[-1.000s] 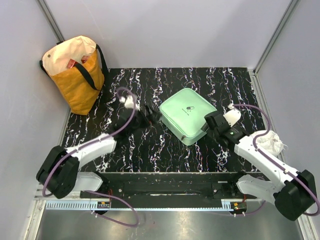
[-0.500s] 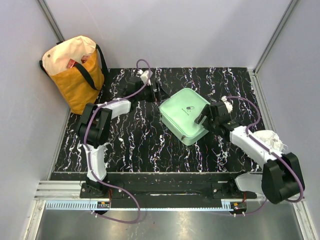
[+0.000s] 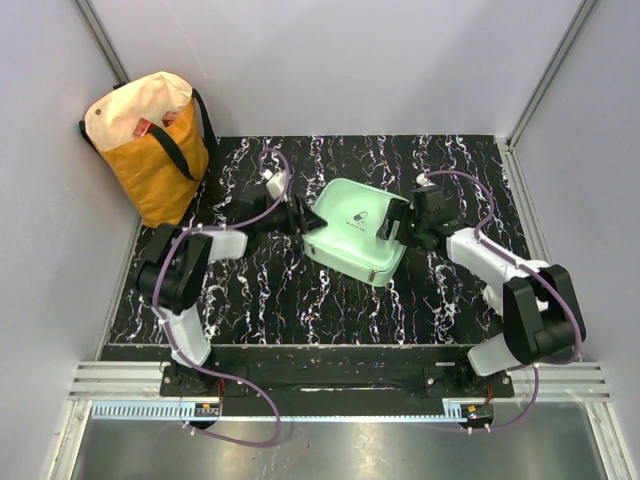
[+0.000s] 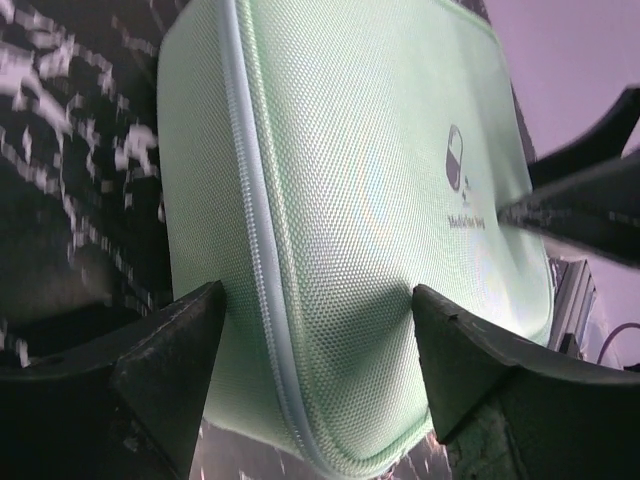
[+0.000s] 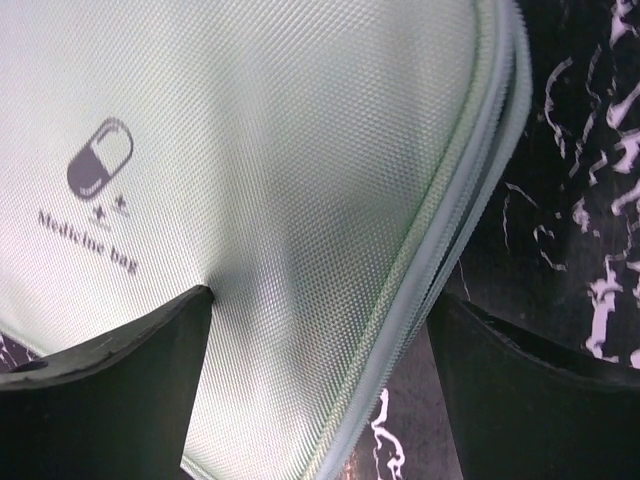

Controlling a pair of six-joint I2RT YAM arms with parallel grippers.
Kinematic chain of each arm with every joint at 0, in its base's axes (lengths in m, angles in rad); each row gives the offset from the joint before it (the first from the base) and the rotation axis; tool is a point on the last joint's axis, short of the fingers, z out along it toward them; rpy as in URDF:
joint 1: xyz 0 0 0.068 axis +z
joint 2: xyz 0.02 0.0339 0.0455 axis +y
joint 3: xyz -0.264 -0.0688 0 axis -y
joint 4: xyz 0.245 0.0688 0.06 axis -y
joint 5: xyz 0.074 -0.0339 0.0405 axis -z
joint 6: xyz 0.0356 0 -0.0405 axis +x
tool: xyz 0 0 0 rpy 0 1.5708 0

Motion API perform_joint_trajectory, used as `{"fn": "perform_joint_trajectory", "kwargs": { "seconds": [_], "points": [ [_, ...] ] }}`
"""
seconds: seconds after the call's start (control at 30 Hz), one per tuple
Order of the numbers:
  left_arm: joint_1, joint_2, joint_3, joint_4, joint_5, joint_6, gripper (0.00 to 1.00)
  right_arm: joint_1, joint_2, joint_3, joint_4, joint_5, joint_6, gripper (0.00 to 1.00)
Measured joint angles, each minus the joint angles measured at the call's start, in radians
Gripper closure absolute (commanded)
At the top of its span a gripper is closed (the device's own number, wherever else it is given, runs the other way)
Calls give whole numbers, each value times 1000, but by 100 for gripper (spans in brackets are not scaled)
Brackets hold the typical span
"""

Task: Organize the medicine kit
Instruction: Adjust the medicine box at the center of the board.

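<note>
Step in hand, as I judge it: hold the closed medicine kit [image 3: 352, 235] from both sides and settle it square before the zip is worked.

Notes for doing it well:
- The left claw [image 4: 315, 295] should seat deeper over the rim, so that its tips bear on the lid and side wall, not on the zip tape alone.
- The right claw [image 5: 318, 295] should match it in height, or the kit will twist between the two.
- Squeeze lightly. The shell is soft mesh and dents under a tip.
- Move both arms together, slowly, and set the kit down flat with the logo up.

Left claw: jaws wide, astride the kit's edge. One fingertip [image 4: 170, 350] is against the side wall and the other is on the lid. Entered as a wide pinch on the kit.

Right claw: jaws also wide, astride the opposite corner. The inner fingertip [image 5: 130, 350] presses the lid just below the pill logo [image 5: 100, 158], and the fabric is creased at the tip. The outer finger sits just beside the zip [image 5: 440, 230]. The close view does not show whether it touches, so I cannot tell a grip from a mere straddle.

Kit: mint green, zipped shut, lid uppermost, mid-way across the black marbled table [image 3: 260, 300] with a claw at either side.

Further out: a yellow-and-cream tote bag [image 3: 150, 140] stands in the far left corner, well apart from both arms
</note>
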Motion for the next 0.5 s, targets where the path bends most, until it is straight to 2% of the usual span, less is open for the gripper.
{"fn": "perform_joint_trajectory", "kwargs": {
  "seconds": [0.23, 0.3, 0.4, 0.5],
  "points": [
    [-25, -290, -301, -28, -137, -19, 26, -11, 135, 113, 39, -117, -109, 6],
    [-50, -390, -369, -75, -187, -29, 15, -11, 168, 143, 58, -145, -126, 3],
    [-99, -550, -415, -187, -260, -29, 5, 0, 169, 152, 58, -122, -140, 0],
    [-117, -708, -392, -341, -390, 2, 1, 13, 91, 134, 37, -3, -173, 0]
  ]
}}
